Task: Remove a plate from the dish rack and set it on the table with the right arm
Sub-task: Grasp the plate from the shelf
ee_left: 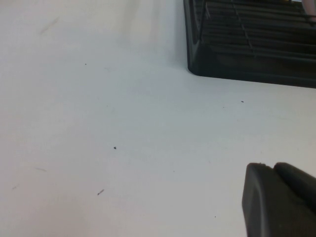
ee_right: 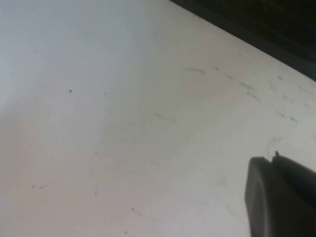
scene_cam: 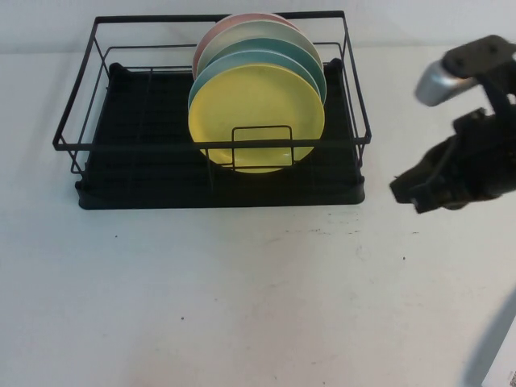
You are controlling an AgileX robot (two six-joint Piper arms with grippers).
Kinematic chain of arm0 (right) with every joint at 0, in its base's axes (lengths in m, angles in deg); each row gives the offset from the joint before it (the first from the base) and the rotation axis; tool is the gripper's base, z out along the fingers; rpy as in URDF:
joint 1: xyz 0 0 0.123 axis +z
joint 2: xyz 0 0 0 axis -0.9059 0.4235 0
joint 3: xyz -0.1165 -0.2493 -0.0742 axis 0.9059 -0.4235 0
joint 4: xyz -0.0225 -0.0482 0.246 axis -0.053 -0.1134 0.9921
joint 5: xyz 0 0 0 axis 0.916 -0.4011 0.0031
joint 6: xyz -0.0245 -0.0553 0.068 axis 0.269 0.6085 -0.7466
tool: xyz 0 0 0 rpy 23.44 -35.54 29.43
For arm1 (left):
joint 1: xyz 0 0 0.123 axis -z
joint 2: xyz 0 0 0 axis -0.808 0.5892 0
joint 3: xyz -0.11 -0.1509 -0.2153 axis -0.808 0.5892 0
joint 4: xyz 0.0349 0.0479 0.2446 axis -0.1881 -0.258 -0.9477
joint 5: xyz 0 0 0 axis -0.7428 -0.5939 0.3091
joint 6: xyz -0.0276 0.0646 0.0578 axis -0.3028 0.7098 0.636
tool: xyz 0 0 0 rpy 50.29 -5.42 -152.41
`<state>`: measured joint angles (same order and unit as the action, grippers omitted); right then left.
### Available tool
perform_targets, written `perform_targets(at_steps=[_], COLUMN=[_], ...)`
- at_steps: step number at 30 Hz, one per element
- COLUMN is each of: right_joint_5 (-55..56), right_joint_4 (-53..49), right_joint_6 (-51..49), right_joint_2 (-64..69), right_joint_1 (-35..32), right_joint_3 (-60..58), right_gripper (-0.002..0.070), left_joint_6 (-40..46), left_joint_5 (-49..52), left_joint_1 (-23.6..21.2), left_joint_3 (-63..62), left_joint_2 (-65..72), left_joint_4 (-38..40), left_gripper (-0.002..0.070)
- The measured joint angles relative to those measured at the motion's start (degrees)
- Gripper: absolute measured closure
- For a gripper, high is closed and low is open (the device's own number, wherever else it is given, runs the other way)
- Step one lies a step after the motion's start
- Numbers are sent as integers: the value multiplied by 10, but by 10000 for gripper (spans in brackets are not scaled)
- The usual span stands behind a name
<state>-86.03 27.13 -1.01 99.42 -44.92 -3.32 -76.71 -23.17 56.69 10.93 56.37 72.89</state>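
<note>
The yellow plate [scene_cam: 256, 117] stands upright at the front of a row of plates in the black wire dish rack [scene_cam: 121, 137] at the back of the white table [scene_cam: 242, 290]. Behind it stand a light blue plate [scene_cam: 242, 58], a teal plate [scene_cam: 278, 44] and a pink one. My right gripper [scene_cam: 407, 192] hangs above the table to the right of the rack, shut and empty; its fingers [ee_right: 279, 197] press together in the right wrist view. My left gripper [ee_left: 269, 170] shows only in the left wrist view, shut, above bare table near the rack's corner [ee_left: 207, 64].
The rack's black tray base [scene_cam: 145, 189] fills the back middle of the table. The rack's edge [ee_right: 256, 24] crosses the top of the right wrist view. White table stretches in front of the rack and on both sides.
</note>
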Motion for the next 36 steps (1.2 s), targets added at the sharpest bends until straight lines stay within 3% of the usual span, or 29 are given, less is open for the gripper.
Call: perform_targets(at_steps=[8, 15, 19, 27, 36], right_joint_5=[49, 69, 107, 177, 196], right_joint_4=[-1, 3, 3, 2, -21], right_joint_6=[135, 232, 287, 338, 341], right_joint_2=[102, 173, 211, 266, 332], right_joint_1=[83, 99, 99, 99, 81], right_joint_3=[105, 175, 201, 261, 346], right_gripper=[694, 673, 596, 354, 316], left_joint_6=[0, 0, 0, 0, 0], left_joint_5=[0, 0, 0, 0, 0], left_joint_1=[0, 0, 0, 0, 0], left_joint_3=[0, 0, 0, 0, 0], left_joint_2=[0, 0, 0, 0, 0], left_joint_4=[0, 0, 0, 0, 0], left_gripper=[679, 679, 679, 679, 679])
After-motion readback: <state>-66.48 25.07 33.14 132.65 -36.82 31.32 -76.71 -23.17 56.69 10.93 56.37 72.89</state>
